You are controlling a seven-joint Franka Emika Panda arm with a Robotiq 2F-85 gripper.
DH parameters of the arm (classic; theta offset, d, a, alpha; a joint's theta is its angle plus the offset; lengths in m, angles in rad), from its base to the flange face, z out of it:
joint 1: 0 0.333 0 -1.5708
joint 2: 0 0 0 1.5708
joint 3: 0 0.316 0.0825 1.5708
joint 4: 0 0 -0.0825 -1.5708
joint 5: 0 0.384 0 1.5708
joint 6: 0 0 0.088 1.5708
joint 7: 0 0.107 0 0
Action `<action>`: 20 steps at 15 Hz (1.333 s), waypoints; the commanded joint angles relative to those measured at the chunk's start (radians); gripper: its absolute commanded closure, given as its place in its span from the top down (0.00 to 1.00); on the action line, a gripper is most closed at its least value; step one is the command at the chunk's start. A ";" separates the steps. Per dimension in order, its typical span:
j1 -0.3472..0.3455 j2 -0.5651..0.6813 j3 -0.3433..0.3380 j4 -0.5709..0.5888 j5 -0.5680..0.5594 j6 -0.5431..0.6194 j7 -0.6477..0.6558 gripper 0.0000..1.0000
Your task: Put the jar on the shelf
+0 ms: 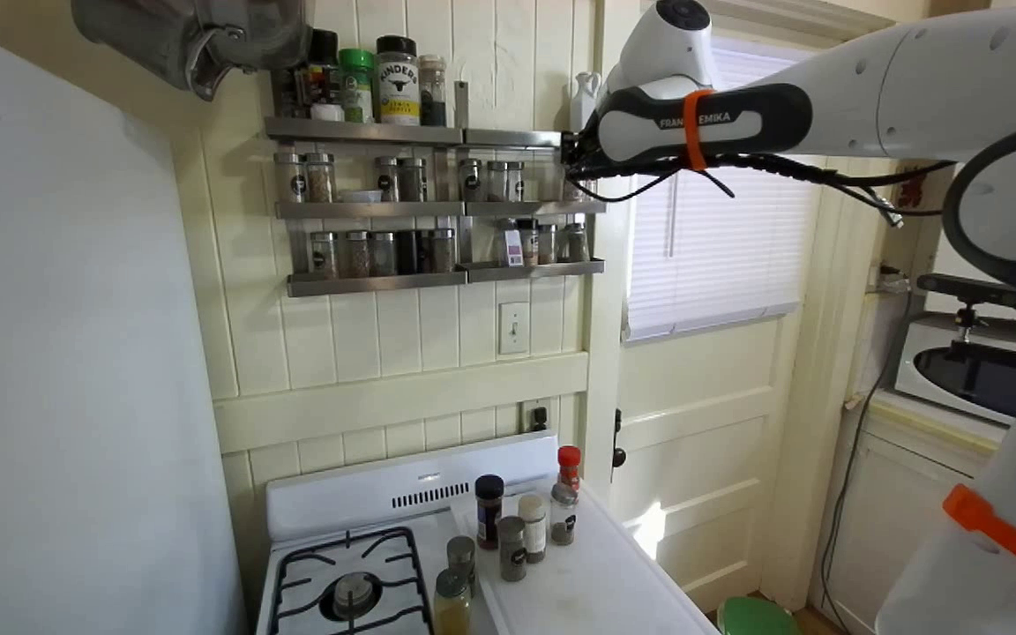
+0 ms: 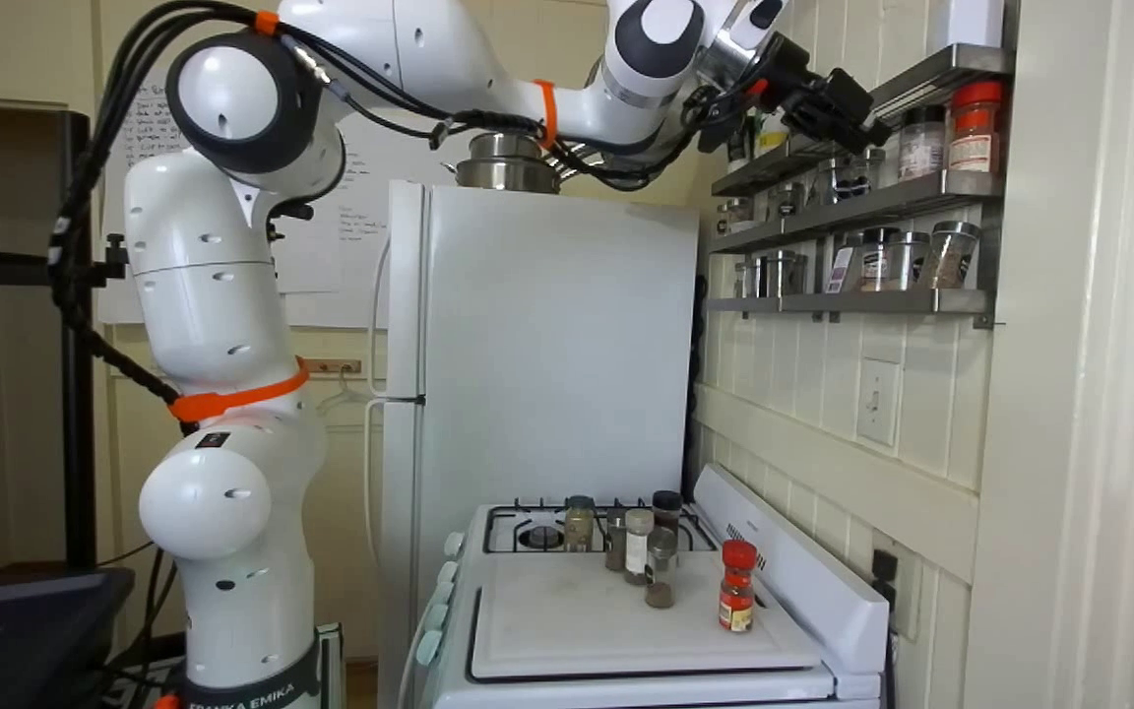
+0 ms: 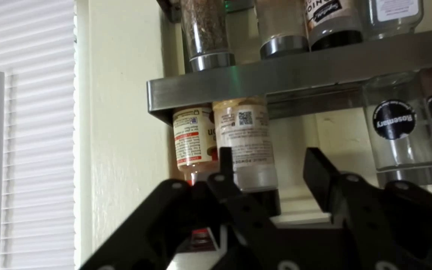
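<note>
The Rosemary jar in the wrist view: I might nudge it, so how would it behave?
The Rosemary jar looks like smooth glass, so probably breakable and slippery. The shelf rail by its foot might limit outward tipping.

Daylight glows through the blinds (image 1: 720, 247) toward two o'clock in an exterior view; a sunlit patch (image 1: 649, 531) flares at five. In the wrist view, the gripper (image 3: 268, 168) looks dark, soft-edged from four to seven; the shelf (image 3: 294, 73) glints faintly near twelve.

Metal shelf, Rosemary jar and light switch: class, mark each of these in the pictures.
Metal shelf (image 3: 302, 71): wrist view, on its front rail.
Rosemary jar (image 3: 399, 125): wrist view, on its round black label.
Light switch (image 2: 878, 402): in an exterior view, middle of its wall plate.
</note>
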 commanded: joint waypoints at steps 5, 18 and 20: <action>-0.007 -0.090 -0.031 -0.183 0.060 0.153 -0.070 0.00; 0.001 0.004 -0.077 -0.231 0.069 0.486 -0.113 0.00; 0.001 0.016 -0.078 -0.228 0.074 0.512 -0.110 0.00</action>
